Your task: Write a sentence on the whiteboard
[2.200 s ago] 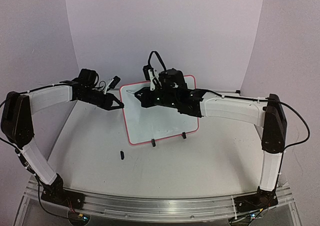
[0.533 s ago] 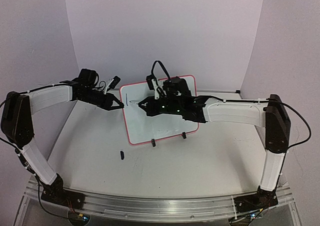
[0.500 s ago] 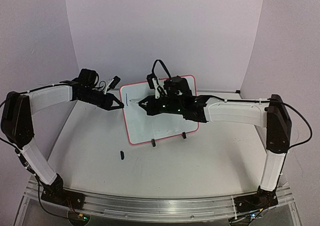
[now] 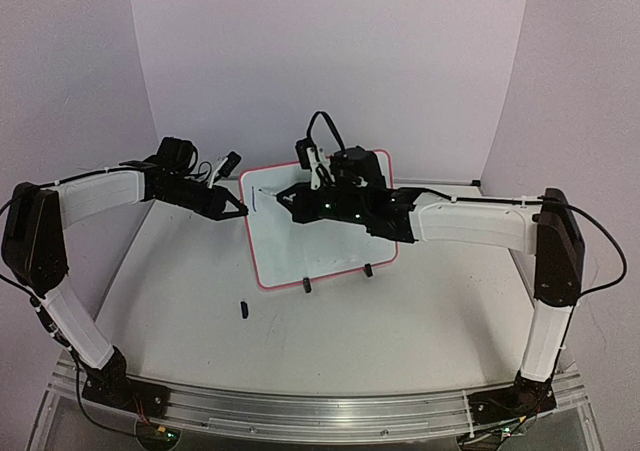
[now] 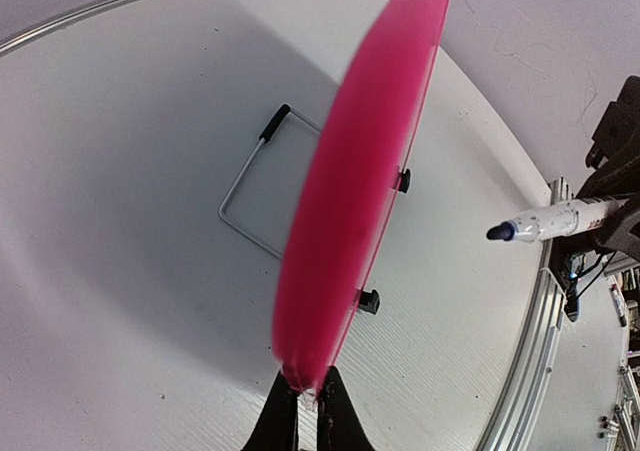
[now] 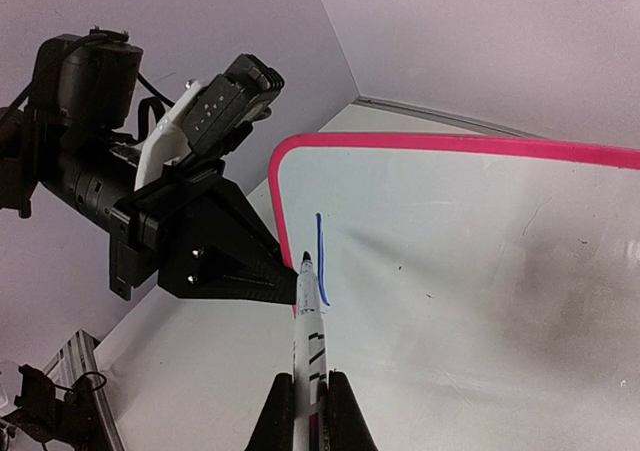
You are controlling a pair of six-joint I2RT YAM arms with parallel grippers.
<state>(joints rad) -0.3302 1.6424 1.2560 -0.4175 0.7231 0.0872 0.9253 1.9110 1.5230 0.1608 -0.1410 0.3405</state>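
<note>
Right end effector (image 6: 311, 403), closed on the marker (image 6: 311, 316), holds its tip beside a blue stroke (image 6: 321, 243) near the edge of the whiteboard (image 6: 480, 271). Left end effector (image 5: 303, 411) pinches that edge; the whiteboard stands on the table (image 4: 420, 311). Risk — excess tip pressure could twist the whiteboard from the pinch.

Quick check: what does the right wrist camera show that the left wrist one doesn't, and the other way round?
Only the right wrist: the whiteboard's writing face, with one blue stroke near its left edge.
Only the left wrist: the board edge-on, with a wire stand behind it and two black clip feet on its front.
Both: the board, the left gripper pinching its edge, and the marker that the right gripper holds.
</note>
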